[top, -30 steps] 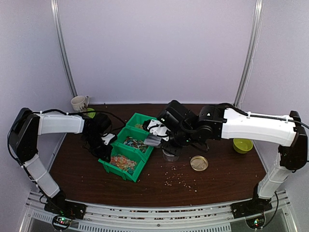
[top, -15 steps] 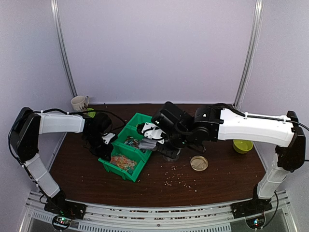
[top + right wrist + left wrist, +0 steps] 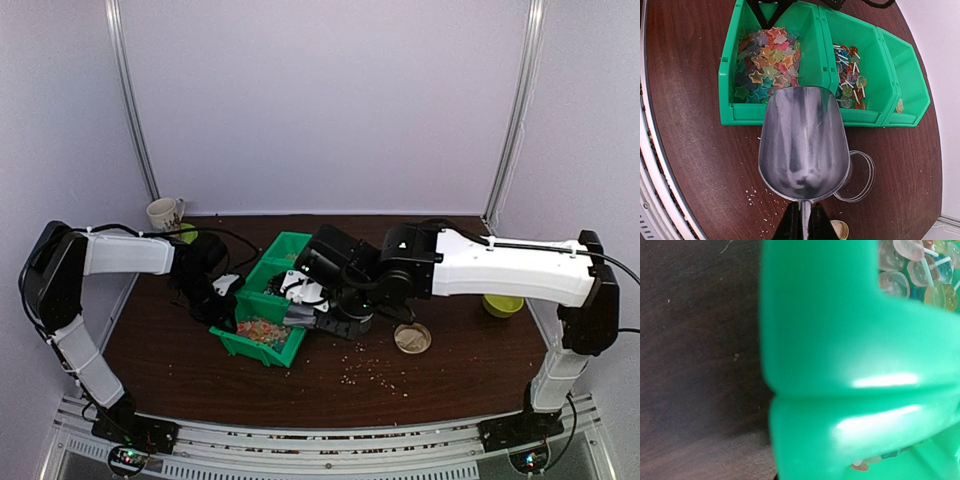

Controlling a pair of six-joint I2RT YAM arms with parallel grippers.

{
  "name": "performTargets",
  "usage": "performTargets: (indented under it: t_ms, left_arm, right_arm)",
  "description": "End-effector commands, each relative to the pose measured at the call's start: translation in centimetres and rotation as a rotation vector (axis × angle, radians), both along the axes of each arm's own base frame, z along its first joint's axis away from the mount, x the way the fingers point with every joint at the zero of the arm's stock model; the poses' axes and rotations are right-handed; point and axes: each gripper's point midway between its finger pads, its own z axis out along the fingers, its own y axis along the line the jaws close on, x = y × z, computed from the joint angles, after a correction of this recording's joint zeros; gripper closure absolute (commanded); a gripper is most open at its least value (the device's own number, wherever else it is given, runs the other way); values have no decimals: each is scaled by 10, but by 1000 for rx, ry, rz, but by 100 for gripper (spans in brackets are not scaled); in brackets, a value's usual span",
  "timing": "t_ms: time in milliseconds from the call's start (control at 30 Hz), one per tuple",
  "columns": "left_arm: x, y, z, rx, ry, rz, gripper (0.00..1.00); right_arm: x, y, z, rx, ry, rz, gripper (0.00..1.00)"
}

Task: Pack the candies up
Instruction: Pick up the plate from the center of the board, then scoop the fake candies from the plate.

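A green three-compartment bin (image 3: 250, 345) lies mid-table. In the right wrist view its left compartment (image 3: 730, 80) holds star-shaped candies (image 3: 767, 65) of mixed colours. The middle one holds stick candies (image 3: 850, 75). The right one (image 3: 905, 95) is almost bare. My right gripper (image 3: 802, 212) is shut on the handle of an empty metal scoop (image 3: 802, 142), held just short of the bin's near wall; it also shows in the top view (image 3: 310, 300). My left gripper (image 3: 222, 297) is at the bin's left wall. Its fingers are hidden in the left wrist view, filled by green wall (image 3: 840, 365) and candies (image 3: 910, 265).
A clear cup (image 3: 862, 175) stands partly under the scoop, with a round gold lid (image 3: 411, 338) to its right. Pale crumbs (image 3: 375, 370) lie scattered toward the front. A yellow-green bowl (image 3: 502, 303) sits at the right, and a mug (image 3: 165, 213) at the back left.
My right arm has moved a little left and toward the front, carrying the scoop along the bin. The bin has shifted slightly with my left gripper.
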Motion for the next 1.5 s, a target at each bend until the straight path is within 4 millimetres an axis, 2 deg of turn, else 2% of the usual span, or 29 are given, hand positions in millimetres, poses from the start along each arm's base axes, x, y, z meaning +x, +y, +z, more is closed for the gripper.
performTargets:
  t_ms: [0, 67, 200, 333, 433, 667, 800, 900, 967, 1000, 1067, 1300, 1467]
  left_arm:
    - [20, -17, 28, -219, -60, 42, 100]
    - [23, -20, 33, -250, -76, 38, 100]
    - [20, -40, 44, -420, -52, 22, 100]
    - [14, -59, 50, -592, 15, 24, 100]
    - [14, -65, 56, -644, 14, 11, 100]
    - [18, -64, 70, -650, -41, 5, 100]
    - [15, -77, 86, -800, -23, -1, 100]
    - [14, -79, 92, -842, -25, -11, 100]
    - [14, -77, 86, -799, -18, 5, 100]
    - [17, -67, 69, -674, -36, 29, 100]
    - [22, -54, 58, -525, -74, 11, 100]
    - [33, -24, 58, -307, -169, 51, 100]
    - [36, -9, 65, -216, -204, 63, 100]
  right_arm:
    - [5, -1, 41, 123, -63, -41, 100]
    - [8, -3, 53, 165, -90, -54, 100]
    - [14, -9, 78, 251, -145, -91, 100]
    - [15, -13, 93, 307, -170, -110, 100]
    - [13, -13, 90, 299, -162, -102, 100]
    - [12, -10, 75, 255, -135, -87, 100]
    - [9, -5, 70, 243, -113, -71, 100]
    - [9, -5, 72, 249, -112, -69, 100]
    - [9, -4, 72, 252, -112, -69, 100]
    - [8, -4, 72, 251, -111, -69, 100]
    - [9, -4, 72, 248, -111, -69, 100]
    - [7, -2, 57, 171, -87, -42, 100]
    - [4, 4, 36, 72, -54, -15, 100]
